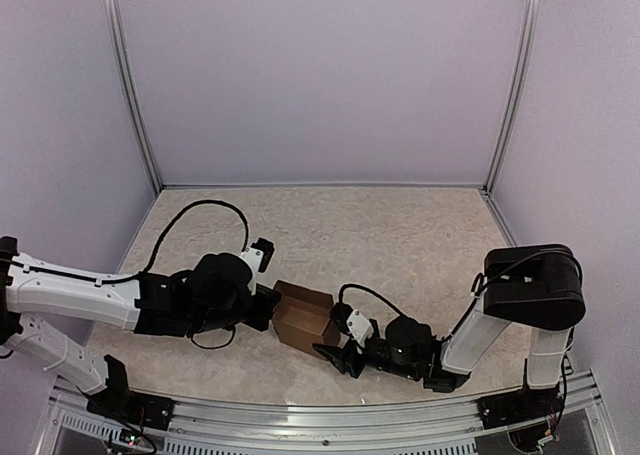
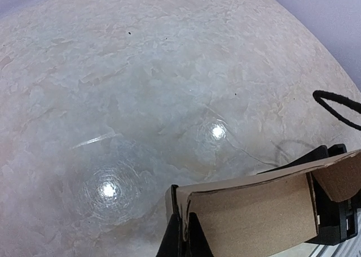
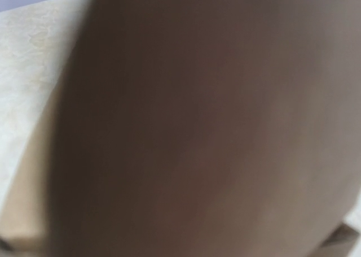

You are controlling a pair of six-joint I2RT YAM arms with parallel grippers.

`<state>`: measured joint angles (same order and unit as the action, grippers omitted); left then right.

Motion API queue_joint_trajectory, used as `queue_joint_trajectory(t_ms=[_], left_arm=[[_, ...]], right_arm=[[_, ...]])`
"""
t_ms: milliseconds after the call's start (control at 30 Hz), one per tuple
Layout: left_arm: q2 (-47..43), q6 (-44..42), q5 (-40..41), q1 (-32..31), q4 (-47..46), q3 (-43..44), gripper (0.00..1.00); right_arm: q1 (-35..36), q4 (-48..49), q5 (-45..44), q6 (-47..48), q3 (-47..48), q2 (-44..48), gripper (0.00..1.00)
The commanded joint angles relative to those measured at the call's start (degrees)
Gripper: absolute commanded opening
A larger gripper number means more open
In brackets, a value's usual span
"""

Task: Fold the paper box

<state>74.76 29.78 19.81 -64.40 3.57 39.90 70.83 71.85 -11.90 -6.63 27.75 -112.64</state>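
Observation:
The paper box (image 1: 305,315) is a brown, partly formed carton standing on the marbled table (image 1: 400,235) between my two arms. My left gripper (image 1: 269,305) is at its left side. In the left wrist view the left gripper (image 2: 184,218) has its two black fingers shut on a thin upright cardboard wall of the box (image 2: 254,212), with a flap bent over the top. My right gripper (image 1: 332,353) is pressed against the box's near right side. The right wrist view is filled with blurred brown cardboard (image 3: 197,127), which hides its fingers.
Pale enclosure walls with metal posts (image 1: 135,95) surround the table on three sides. A black cable (image 1: 210,207) loops over the table behind my left arm, and another cable (image 2: 338,107) shows in the left wrist view. A metal rail (image 1: 320,415) runs along the near edge.

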Motion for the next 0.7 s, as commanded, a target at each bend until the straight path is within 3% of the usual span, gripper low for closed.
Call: queue_joint_trajectory(t_ms=[0, 667], left_arm=[[2.61, 2.04, -3.31, -2.76, 8.97, -3.42, 0.00], [8.32, 7.36, -1.01, -8.98, 9.04, -4.38, 0.00]], right_arm=[[-1.75, 7.57, -12.17, -4.19, -0.58, -0.68, 0.16], [-1.75, 8.94, -12.08, -6.22, -1.18, -1.33, 0.25]])
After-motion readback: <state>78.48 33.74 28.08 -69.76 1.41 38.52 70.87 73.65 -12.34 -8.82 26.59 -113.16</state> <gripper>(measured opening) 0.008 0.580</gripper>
